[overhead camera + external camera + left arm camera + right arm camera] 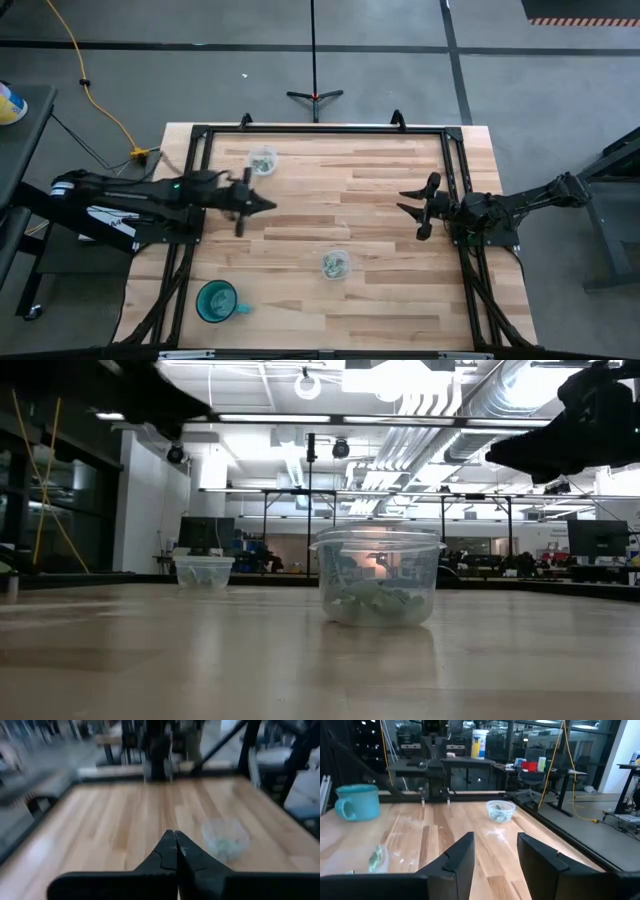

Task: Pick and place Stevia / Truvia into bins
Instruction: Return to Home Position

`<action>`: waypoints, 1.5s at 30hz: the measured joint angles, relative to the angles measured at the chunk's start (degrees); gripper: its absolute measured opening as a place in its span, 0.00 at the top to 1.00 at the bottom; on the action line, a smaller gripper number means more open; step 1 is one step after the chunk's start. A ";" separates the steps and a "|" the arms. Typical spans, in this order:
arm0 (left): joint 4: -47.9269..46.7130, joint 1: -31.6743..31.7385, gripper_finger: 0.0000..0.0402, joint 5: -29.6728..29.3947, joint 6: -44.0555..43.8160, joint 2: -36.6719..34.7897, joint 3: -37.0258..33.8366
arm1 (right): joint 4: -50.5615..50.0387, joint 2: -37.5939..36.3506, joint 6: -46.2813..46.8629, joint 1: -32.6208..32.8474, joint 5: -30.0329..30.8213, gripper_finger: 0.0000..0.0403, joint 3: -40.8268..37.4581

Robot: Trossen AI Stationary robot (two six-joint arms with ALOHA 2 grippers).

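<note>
No text, label or number can be read anywhere.

light wooden table [380, 200]: small round clear plastic cup [263, 160] near back-left corner | second clear plastic cup [335, 264] toward front edge, mid-width | pale green paper sachets [375, 603] inside both | teal handled cup [217, 300] at front-left corner

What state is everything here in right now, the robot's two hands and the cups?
Left hand: shut, holding nothing.
Right hand: open, empty.
Clear cup by the left arm: upright, sachets inside.
Clear cup mid-table: upright, sachets inside.
Teal cup: upright, looks empty.
</note>
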 joint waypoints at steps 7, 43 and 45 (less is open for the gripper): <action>0.20 -6.16 0.89 -12.87 1.92 -18.36 -8.21 | 3.11 -0.09 -1.11 0.00 -0.64 0.65 -0.02; -22.66 -7.15 0.94 -13.58 -6.02 -39.97 -13.53 | 1.26 -3.07 -0.92 -6.75 -14.89 0.99 -0.01; -22.52 -7.17 0.94 -12.30 -5.99 -39.95 -13.53 | -2.70 -4.53 1.90 -6.75 -14.03 1.00 0.01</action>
